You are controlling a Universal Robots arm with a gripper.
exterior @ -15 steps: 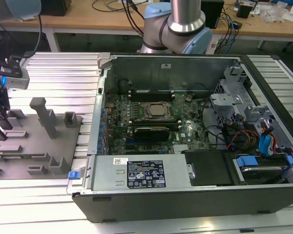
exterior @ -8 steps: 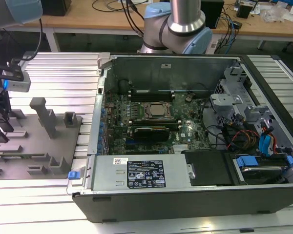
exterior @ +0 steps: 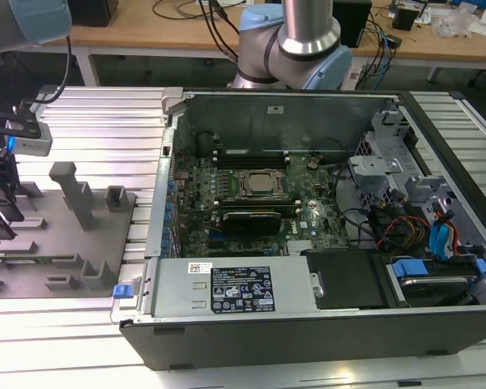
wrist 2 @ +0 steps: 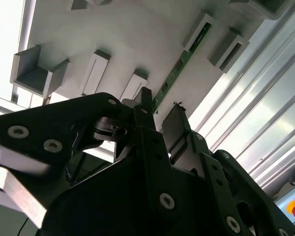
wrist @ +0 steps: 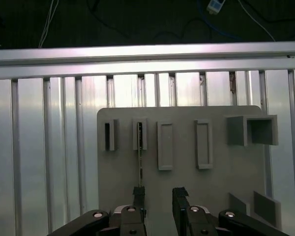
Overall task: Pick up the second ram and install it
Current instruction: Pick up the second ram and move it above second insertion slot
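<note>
Fingers (wrist: pixel 138 195) of the gripper (wrist: pixel 159 194) sit closest to the lens in both wrist views: black, spread to a moderate gap, with nothing between them. I read the gripper as open and empty. The memory stick (wrist: pixel 139 167) stands on its long edge on the gray tray (wrist: pixel 211 182), with one end seated in a slotted holder (wrist: pixel 143 132). In the first wrist view it appears as a thin line that runs straight at one finger rather than into the gap. Whether that finger touches it I cannot tell. Step in hand, by my judgement: alignment for the pick. To do it well, I would shift the gripper sideways until the stick lies midway between the fingers and hold their inner faces parallel to its flat sides. I would close only once both wrist views agree — a finger landing on the thin edge could tip or bend the stick. Around it are a neighbouring slotted holder (wrist: pixel 109 135) just beside and two shallow frames (wrist: pixel 165 145) on the other side. Taller blocks (exterior: pixel 74 190) in the exterior view stand near enough to catch a finger on a careless sideways move. The open computer case (exterior: pixel 308 348) lies well apart, toward the exterior view's right, with its circuit board (exterior: pixel 308 219) exposed and loose cables (exterior: pixel 405 227) beside the drive bays.
</note>
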